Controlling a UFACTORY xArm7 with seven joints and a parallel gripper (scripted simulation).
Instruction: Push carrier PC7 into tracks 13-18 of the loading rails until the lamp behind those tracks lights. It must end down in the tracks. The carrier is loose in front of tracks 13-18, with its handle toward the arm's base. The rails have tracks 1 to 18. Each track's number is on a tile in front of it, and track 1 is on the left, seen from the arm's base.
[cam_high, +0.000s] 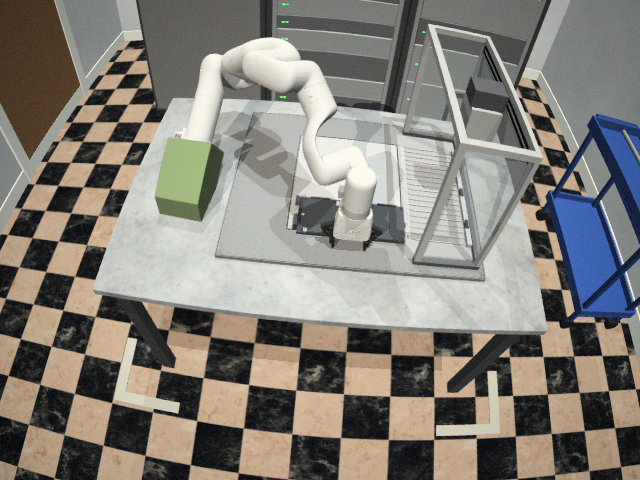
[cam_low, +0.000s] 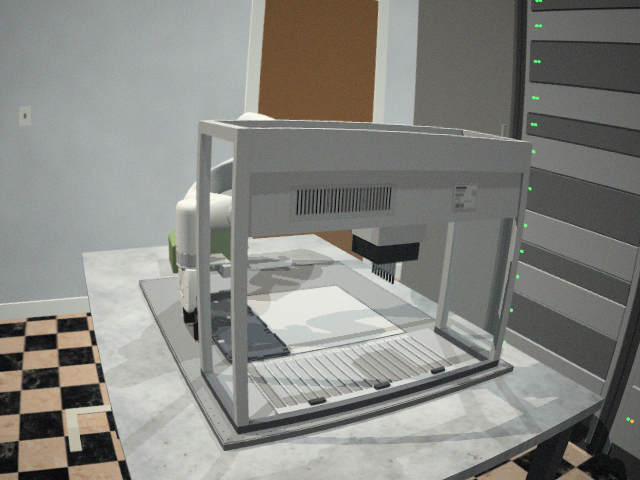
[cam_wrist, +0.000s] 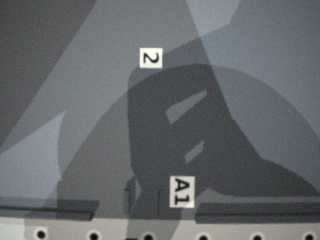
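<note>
One gripper (cam_high: 350, 242) hanging low at centre frame, jaws spread fully, gripping nothing.

Hovering beside the dark carrier PC7 (cam_high: 315, 214) near its lower edge in the top view. Lying flat on the grey deck (cam_high: 248, 227), left of the loading rails (cam_high: 429, 196), outside the tracks. Showing white tiles "2" (cam_wrist: 150, 58) and "A1" (cam_wrist: 181, 191) in the wrist view.

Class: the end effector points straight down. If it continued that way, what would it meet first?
Most likely the grey deck beside the dark carrier, beneath the open end effector; its remaining height is unclear.
</note>
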